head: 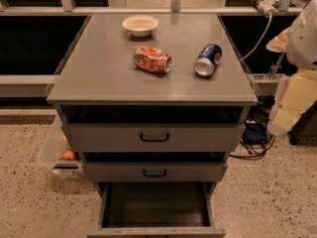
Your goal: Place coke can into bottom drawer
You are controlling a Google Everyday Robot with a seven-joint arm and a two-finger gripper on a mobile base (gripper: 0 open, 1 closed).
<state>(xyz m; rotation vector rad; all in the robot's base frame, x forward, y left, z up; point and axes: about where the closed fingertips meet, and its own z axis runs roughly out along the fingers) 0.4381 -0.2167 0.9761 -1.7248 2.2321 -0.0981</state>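
The coke can [152,59], dented and red-orange with white markings, lies on its side near the middle of the grey cabinet top [99,78], silver end to the right. The bottom drawer [154,206] is pulled open at the foot of the cabinet, and its dark interior shows nothing inside. My gripper [286,114] hangs at the right edge of the view, beside the cabinet and above its top, well apart from the can and holding nothing that I can see.
A blue can [208,59] lies on its side to the right of the coke can. A white bowl [140,25] stands at the back. Two upper drawers with black handles [154,137] are slightly open. Cables lie on the floor at the right, and a clear bin [57,152] sits at the left.
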